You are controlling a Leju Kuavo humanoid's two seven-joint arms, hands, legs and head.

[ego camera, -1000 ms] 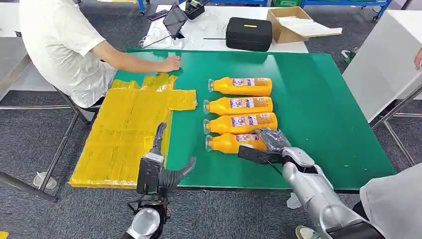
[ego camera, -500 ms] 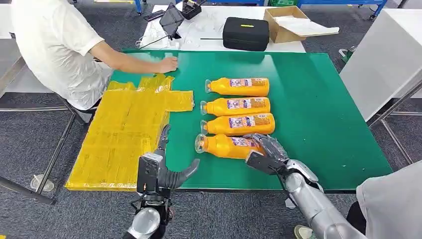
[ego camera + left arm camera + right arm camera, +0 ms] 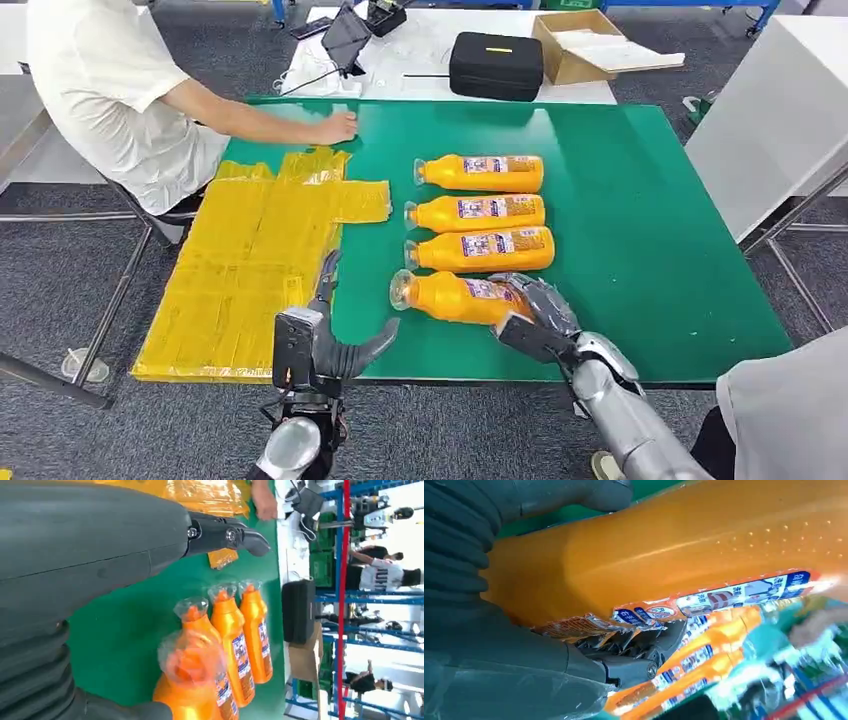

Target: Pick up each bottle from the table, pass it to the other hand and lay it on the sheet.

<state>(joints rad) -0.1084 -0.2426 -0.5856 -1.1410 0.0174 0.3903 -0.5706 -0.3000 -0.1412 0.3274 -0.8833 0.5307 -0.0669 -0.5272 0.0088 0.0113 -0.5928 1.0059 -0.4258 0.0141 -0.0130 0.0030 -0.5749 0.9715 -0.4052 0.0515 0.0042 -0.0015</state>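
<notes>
Bright even overhead light; soft shadows; right wrist view background blurred

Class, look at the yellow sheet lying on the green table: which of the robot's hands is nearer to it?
The left. The left hand hovers open right beside the yellow sheet, at its near edge. The right hand grips an orange bottle well off to the sheet's right.
</notes>
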